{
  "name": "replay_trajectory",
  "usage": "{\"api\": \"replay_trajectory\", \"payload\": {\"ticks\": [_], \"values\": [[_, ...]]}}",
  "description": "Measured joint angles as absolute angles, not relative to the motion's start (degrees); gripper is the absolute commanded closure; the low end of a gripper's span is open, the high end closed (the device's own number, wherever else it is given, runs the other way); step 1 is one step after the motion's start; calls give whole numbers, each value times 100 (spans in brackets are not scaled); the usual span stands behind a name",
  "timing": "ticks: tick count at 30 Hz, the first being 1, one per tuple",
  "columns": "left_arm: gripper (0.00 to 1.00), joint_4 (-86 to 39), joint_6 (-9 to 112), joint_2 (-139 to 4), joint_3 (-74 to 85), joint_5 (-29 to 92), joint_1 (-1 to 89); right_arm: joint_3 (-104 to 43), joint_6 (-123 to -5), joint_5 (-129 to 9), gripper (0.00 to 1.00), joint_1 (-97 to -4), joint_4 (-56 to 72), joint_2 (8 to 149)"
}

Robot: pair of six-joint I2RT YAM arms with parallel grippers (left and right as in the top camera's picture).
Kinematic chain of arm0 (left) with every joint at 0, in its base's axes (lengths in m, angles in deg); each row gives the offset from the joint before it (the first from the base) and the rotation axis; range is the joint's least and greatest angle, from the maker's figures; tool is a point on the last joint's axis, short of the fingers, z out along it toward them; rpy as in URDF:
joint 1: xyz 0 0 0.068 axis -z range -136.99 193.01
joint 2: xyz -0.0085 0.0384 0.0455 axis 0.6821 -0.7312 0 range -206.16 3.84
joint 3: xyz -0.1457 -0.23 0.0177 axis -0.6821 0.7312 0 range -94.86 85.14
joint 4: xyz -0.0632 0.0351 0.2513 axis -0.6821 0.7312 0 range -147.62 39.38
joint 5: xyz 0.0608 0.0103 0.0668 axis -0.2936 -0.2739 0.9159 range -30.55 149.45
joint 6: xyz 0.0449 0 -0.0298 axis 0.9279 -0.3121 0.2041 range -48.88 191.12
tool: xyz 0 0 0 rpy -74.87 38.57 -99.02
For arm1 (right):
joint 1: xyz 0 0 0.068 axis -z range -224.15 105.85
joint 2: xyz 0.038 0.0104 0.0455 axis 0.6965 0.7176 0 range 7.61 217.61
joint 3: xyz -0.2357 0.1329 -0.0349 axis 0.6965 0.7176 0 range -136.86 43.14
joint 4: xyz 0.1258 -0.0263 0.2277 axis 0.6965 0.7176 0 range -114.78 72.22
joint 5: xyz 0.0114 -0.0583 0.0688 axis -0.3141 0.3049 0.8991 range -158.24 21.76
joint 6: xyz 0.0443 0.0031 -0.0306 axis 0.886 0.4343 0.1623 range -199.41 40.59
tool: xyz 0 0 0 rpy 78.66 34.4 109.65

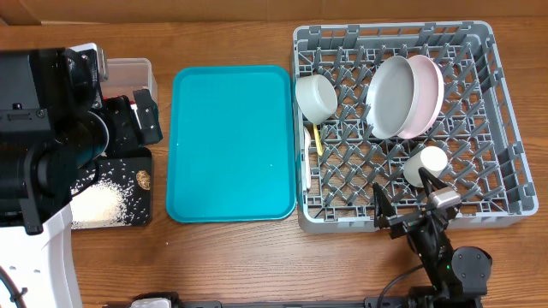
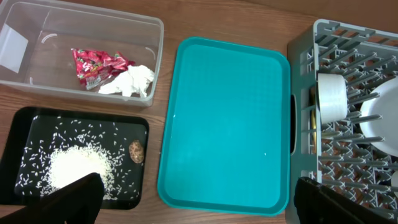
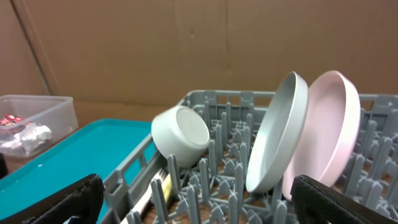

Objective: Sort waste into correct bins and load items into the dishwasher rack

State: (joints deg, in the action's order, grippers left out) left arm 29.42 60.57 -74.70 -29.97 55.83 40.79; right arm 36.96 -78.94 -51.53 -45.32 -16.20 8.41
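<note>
Robot lab: wood table (image 1: 257, 257), cardboard backdrop (image 3: 186, 43).

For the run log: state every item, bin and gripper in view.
Wrapper, crumpled, in clear tub
Napkin, crumpled, in tub
Rice, loose on black tray
Morsel, on black tray
Teal tray, bare
Bowl, on its side in rack
Grey plate, on edge in rack
Pink plate, on edge
Cup, tipped in rack
Utensils, lying in rack
Left gripper, open
Right gripper, open
</note>
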Motion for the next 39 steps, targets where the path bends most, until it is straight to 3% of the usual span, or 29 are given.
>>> {"api": "replay_trajectory", "payload": {"ticks": [7,32,34,39], "values": [[0,2942,6057,-7470,-2997,5583,4079,4208,-7830,-5238,0,-4532,-2398,832],[0,3139,6130,-7378,-2947,5928,4188,4208,-7809,-5262,0,-4532,-2114,830],[0,2744,6280,-7123,-2805,6129,4280,4208,-7809,-5260,0,-4532,-2119,830],[0,239,7441,-5499,-1089,5966,4676,4208,-7809,-5258,0,-4532,-2119,830]]}}
